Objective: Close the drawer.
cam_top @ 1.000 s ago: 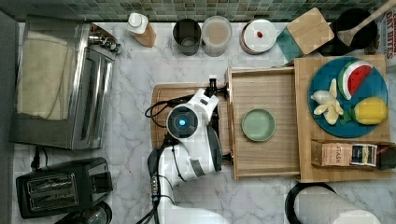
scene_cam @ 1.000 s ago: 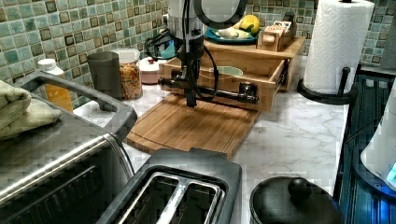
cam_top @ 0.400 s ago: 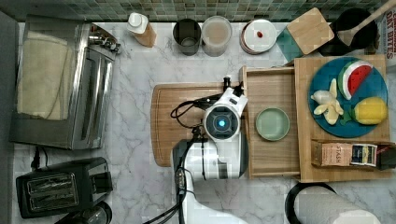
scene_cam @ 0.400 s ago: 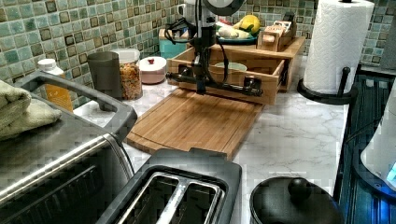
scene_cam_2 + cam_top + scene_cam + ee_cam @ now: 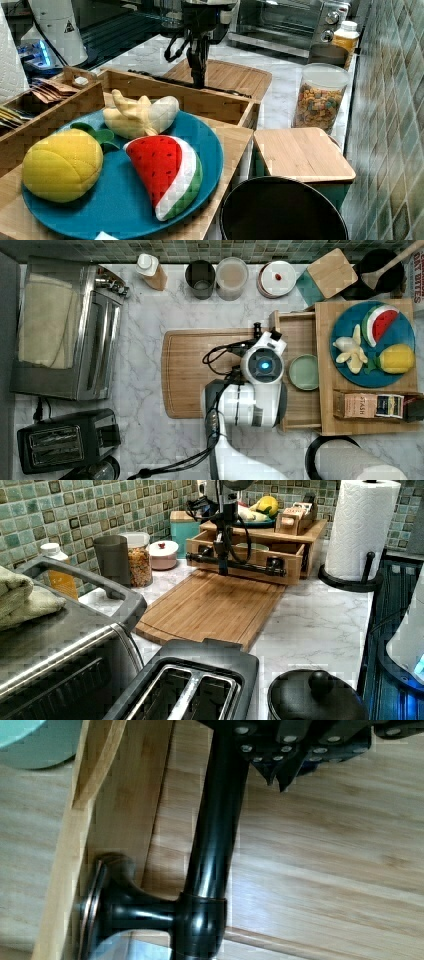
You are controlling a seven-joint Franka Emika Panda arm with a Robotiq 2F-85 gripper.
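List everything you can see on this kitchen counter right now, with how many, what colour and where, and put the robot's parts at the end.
drawer: one, light wood, partly open under the slab top, black bar handle
small bowl: one, pale green, inside the drawer
blue plate: one, on the slab top, holding toy watermelon, banana and a yellow fruit
tea box: one, brown, beside the blue plate
cutting board: one, wood, in front of the drawer
toaster oven: one, silver, the top view's left
toaster: one, black, the top view's lower left
cereal jar: one, clear, by the tiled wall
paper towel roll: one, white, the left view's right
gripper: one, black, at the handle
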